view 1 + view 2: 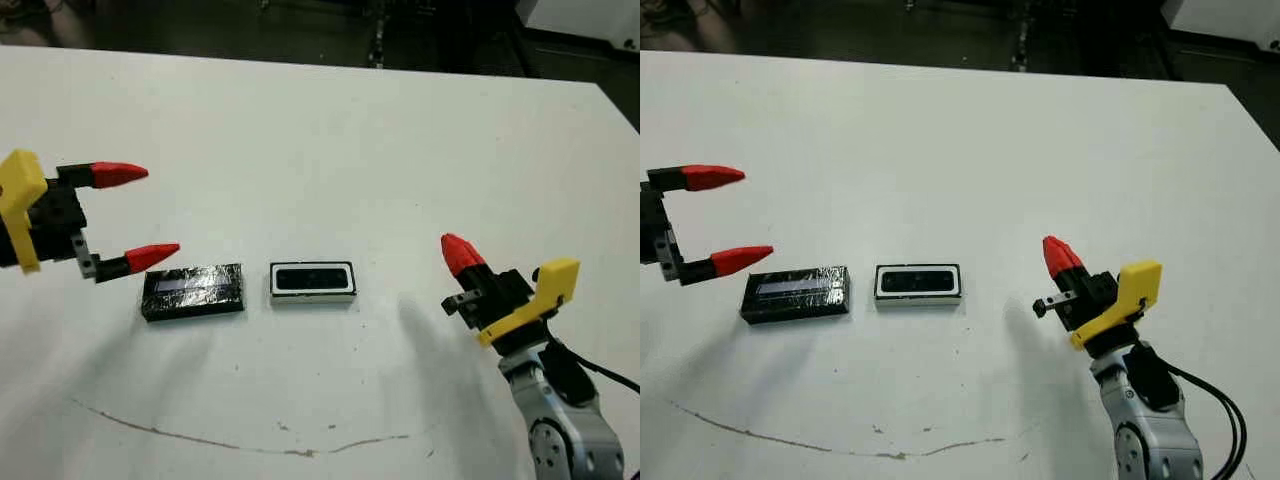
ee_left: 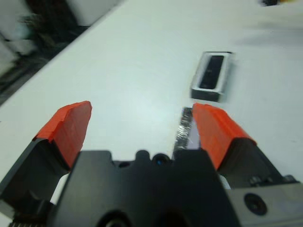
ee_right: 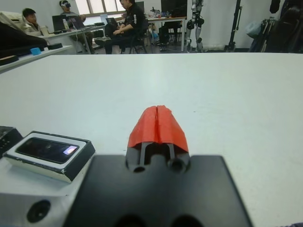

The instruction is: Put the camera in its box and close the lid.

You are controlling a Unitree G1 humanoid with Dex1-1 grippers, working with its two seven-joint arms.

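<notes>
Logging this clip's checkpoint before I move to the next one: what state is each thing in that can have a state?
box: open, no lid on it, holding the camera, upright on the table.
camera: lying inside the box.
lid: off the box, flat on the table to its left, ungripped.
left pincer: open, empty, next to the lid's left end.
right pincer: shut, empty, right of the box.

No words, labels, brand marks or numbers can be read anywhere: the lid (image 1: 193,290), the box (image 1: 313,282), the camera (image 1: 312,279) inside it and the bench (image 1: 330,150) show none.
</notes>
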